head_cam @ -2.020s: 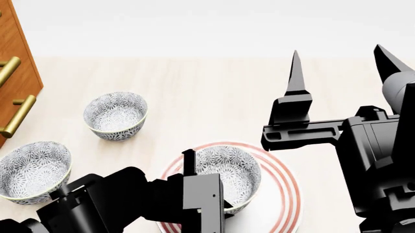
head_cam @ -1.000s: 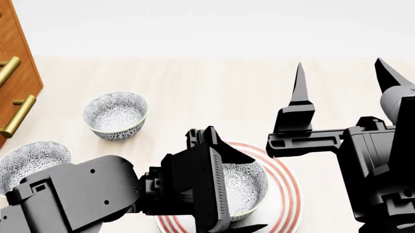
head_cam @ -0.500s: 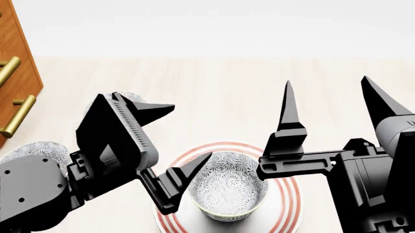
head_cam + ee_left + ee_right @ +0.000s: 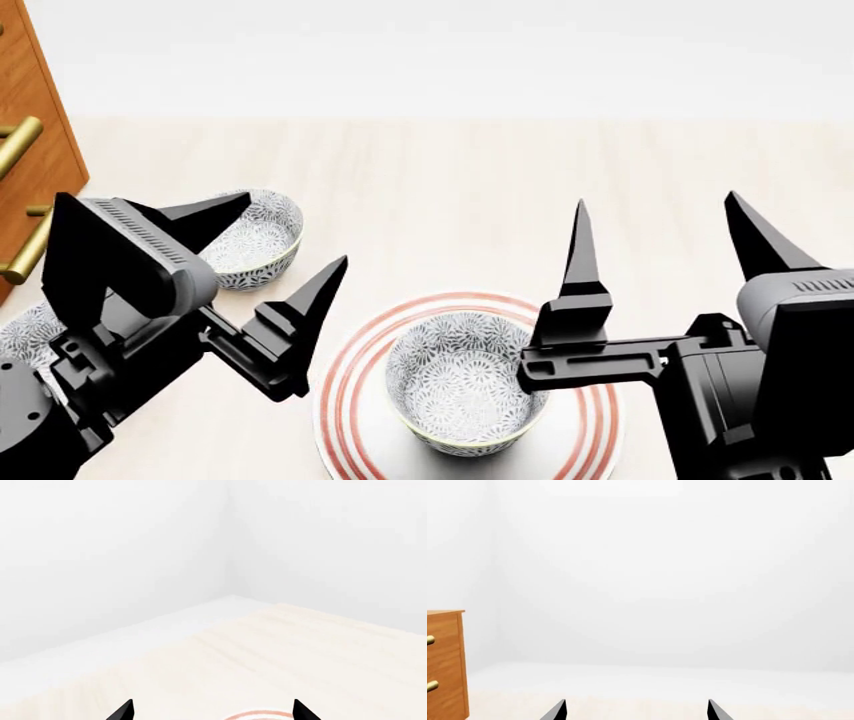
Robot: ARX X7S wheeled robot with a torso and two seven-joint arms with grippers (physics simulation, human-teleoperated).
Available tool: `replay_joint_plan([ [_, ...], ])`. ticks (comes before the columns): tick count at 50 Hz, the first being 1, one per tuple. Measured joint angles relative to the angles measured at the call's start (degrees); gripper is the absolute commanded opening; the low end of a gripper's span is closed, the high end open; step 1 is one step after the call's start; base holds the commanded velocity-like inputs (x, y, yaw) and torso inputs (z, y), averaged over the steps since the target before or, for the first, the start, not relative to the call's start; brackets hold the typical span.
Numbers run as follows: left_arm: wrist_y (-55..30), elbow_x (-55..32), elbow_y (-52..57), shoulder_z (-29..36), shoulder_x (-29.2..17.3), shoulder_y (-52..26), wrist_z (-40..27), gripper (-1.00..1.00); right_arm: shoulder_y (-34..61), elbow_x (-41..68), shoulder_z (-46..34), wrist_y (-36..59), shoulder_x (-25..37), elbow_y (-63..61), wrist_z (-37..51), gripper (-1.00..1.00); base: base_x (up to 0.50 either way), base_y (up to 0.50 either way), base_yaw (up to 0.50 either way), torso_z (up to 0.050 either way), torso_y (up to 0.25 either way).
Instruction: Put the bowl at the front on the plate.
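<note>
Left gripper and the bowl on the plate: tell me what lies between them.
Head view: only bare tabletop and plate rim separate the left gripper from the bowl.

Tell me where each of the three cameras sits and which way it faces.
Head view: looks down over both arms at the bowl on the plate, open left gripper and right gripper.
Left wrist view: near the left gripper, faces across the table to the walls.
Right wrist view: faces a wall and cabinet; fingers show.
Shared: the tabletop.
</note>
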Motion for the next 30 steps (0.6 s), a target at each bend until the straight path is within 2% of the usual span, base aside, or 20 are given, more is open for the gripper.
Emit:
replay_joint_plan([
  [30,0.97,-0.27,2.21,-1.2,-1.98,1.4,-2.06,1.0,0.2,0.17,-1.02,0.0,0.79,-0.03,0.57,1.0,0.0,0.0,0.0,0.0,0.0],
])
